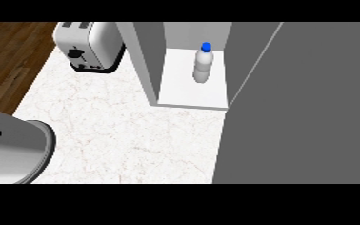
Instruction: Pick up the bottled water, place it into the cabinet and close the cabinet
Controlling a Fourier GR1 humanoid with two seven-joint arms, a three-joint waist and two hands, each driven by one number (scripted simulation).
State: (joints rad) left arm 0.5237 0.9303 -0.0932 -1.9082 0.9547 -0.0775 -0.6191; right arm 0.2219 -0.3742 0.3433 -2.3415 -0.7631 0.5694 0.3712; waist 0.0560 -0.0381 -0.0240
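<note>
White marble counter [126,138]; chrome toaster [88,45]; matt grey cabinet [147,62].

White toaster [90,46] at the marble counter's [126,138] far left edge; dark wooden floor [21,57] beyond; perhaps a grey pot [21,155], lower left

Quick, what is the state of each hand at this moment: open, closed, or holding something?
Left hand: not in view, so it cannot be told.
Right hand: not in view either; the bottled water stands alone inside the cabinet.
</note>
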